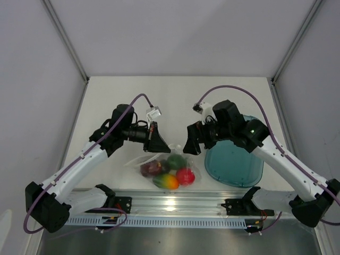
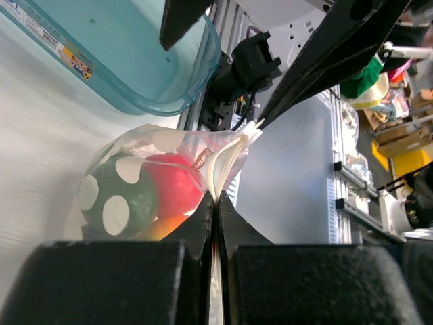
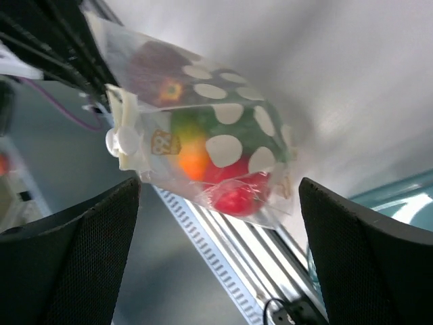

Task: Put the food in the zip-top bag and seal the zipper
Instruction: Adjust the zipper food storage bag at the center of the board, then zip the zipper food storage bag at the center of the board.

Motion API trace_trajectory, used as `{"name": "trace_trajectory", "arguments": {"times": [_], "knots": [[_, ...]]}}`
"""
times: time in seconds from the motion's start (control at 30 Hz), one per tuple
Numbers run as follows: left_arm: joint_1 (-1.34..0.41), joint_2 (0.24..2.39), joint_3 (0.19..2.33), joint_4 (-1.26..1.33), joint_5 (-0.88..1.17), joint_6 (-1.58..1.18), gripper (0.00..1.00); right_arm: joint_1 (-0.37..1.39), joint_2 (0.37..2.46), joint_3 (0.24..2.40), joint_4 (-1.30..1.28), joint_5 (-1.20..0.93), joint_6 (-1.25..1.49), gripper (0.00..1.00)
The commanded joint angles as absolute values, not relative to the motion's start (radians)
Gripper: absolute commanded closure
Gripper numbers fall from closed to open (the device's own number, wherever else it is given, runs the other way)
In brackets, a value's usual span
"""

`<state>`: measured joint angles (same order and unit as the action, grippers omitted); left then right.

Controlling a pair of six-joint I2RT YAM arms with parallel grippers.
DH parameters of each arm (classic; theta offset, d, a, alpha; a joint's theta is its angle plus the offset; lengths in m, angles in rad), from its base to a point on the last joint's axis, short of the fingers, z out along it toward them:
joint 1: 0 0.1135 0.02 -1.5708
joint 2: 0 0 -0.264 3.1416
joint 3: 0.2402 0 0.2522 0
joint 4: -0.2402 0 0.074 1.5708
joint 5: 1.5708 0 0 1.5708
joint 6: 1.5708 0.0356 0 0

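The clear zip-top bag [image 1: 139, 159] lies near the table's front edge with the food [image 1: 170, 171] inside: red tomato [image 1: 185, 176], orange-yellow piece [image 1: 169, 181], dark purple piece [image 1: 151, 168] and green piece [image 1: 176, 161]. My left gripper [image 1: 158, 146] is shut on the bag's mouth edge. In the left wrist view its jaws [image 2: 216, 203] pinch the zipper strip [image 2: 230, 159], with the tomato [image 2: 172, 183] and green piece [image 2: 118, 196] behind the plastic. My right gripper [image 1: 191, 146] is open and empty just right of the bag's mouth. In the right wrist view the bag [image 3: 203, 149] sits ahead of its gripper [image 3: 220, 186].
A translucent teal oval tray [image 1: 234, 164] stands right of the bag, under my right arm, and shows in the left wrist view [image 2: 135, 61]. An aluminium rail [image 1: 175, 204] runs along the table's front edge, just below the bag.
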<state>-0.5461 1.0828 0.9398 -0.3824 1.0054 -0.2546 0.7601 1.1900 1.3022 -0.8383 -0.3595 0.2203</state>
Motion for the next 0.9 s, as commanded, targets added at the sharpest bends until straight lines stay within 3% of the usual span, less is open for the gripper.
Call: {"name": "trace_trajectory", "arguments": {"times": [0.0, 0.13, 0.2, 0.43, 0.77, 0.87], "knots": [[-0.549, 1.046, 0.922, -0.224, 0.985, -0.434, 1.0, 0.704, 1.129, 1.22, -0.652, -0.615, 0.265, 0.01], [-0.548, 1.04, 0.882, -0.146, 0.988, -0.508, 0.99, 0.672, 1.126, 1.141, -0.548, -0.817, 0.308, 0.14], [-0.549, 1.034, 0.873, -0.123, 0.991, -0.531, 0.99, 0.67, 1.129, 1.134, -0.505, -0.833, 0.321, 0.18], [-0.549, 1.02, 0.868, -0.133, 1.006, -0.534, 0.99, 0.666, 1.15, 1.138, -0.442, -0.812, 0.311, 0.48], [-0.551, 1.028, 0.874, -0.115, 1.078, -0.534, 1.0, 0.658, 1.2, 1.155, -0.449, -0.818, 0.282, 0.62], [-0.552, 1.038, 0.873, -0.126, 1.097, -0.526, 0.99, 0.65, 1.221, 1.19, -0.46, -0.807, 0.27, 0.76]]}}
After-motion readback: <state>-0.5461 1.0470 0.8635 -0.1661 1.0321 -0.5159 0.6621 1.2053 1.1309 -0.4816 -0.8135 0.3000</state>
